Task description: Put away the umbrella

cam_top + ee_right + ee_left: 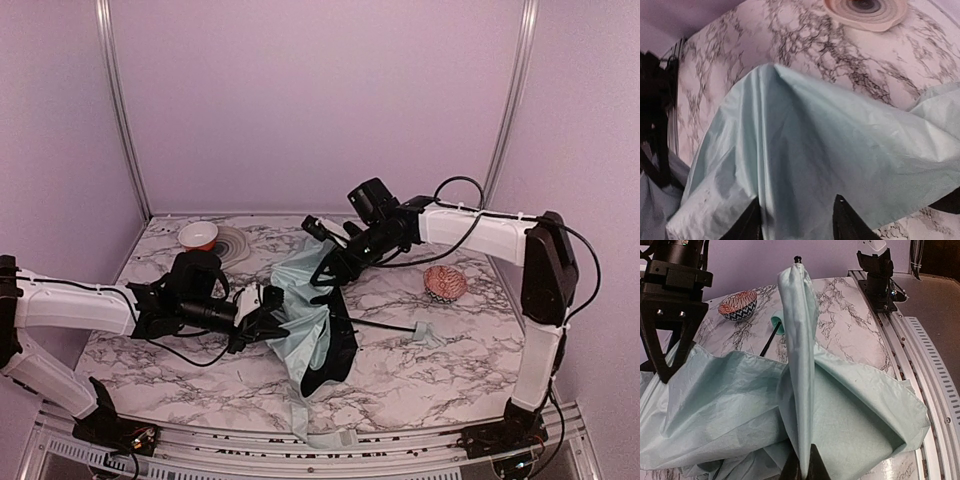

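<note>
Umbrella (312, 318): thin, crinkled mint-green canopy (730, 390) heaped mid-table; a slim black shaft (385, 325) runs right to a small pale handle (430, 333).
Left gripper (803, 457): fingers pressed together, pinching a raised ridge of canopy.
Right gripper (797, 210): fingers (752, 222) spread, with fabric draped between them.
Table (420, 390): glossy veined marble.

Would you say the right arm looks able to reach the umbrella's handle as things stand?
Probably yes: the handle lies uncovered on the marble, on that arm's side.
</note>
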